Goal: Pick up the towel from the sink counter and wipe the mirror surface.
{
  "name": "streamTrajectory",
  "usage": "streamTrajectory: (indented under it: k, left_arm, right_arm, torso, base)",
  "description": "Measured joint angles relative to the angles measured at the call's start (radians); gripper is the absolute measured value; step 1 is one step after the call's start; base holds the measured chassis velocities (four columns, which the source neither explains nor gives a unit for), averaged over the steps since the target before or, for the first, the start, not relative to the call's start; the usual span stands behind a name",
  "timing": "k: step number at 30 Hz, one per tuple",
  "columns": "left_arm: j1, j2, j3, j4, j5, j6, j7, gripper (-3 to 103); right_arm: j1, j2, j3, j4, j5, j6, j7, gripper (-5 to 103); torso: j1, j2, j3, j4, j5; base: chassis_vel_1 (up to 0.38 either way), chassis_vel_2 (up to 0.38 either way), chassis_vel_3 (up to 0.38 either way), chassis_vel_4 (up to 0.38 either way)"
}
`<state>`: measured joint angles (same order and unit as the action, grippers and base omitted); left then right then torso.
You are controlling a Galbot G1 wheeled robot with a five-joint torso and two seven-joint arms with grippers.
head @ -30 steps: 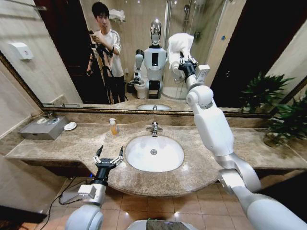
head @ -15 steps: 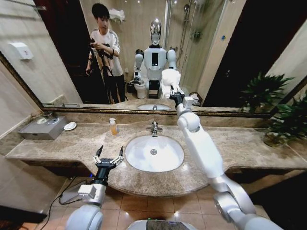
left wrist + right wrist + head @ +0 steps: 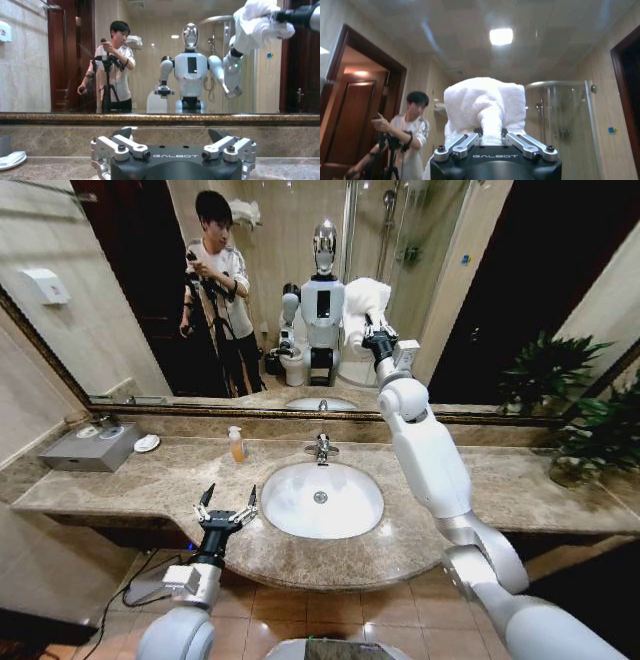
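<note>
Right hand (image 3: 375,337) clamps bunched white towel (image 3: 366,298) against wide gold-framed mirror (image 3: 120,330); best keep firm, even contact. Left hand (image 3: 226,507) wide open over brown marble counter (image 3: 120,480).

Right tool (image 3: 376,333) with towel (image 3: 366,302) swung back rightward and slightly up across mirror (image 3: 480,300) since half-second ago.

My right arm (image 3: 430,450) spans the sink counter (image 3: 130,480) at 1 o'clock, blocking passage there. Faucet (image 3: 322,447) at 12, soap bottle (image 3: 236,444) at 11. Counter front at 10 lies open around left gripper (image 3: 226,507).
</note>
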<state>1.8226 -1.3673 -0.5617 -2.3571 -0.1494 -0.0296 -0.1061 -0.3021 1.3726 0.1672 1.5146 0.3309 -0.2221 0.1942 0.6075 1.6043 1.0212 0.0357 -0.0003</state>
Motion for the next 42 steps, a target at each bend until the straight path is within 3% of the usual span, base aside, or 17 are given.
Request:
streamTrajectory:
  k: [12,27,42]
  left_arm:
    - [0.0,0.0,0.0,0.0,0.0,0.0,0.0,100]
    - [0.0,0.0,0.0,0.0,0.0,0.0,0.0,100]
    - [0.0,0.0,0.0,0.0,0.0,0.0,0.0,100]
  right_arm:
    - [-0.15,0.072,0.029,-0.016,-0.092,0.041,-0.022,13]
    - [0.068,0.04,-0.019,0.0,-0.027,-0.018,0.044,13]
    - [-0.175,0.049,0.018,0.04,-0.057,0.014,0.004,13]
  torso:
    - [0.0,0.0,0.0,0.0003,0.0002]
    - [0.0,0.0,0.0,0.0003,0.0001]
    - [0.0,0.0,0.0,0.0003,0.0003]
  base:
    - [0.0,0.0,0.0,0.0]
    - [0.0,0.0,0.0,0.0]
    - [0.0,0.0,0.0,0.0]
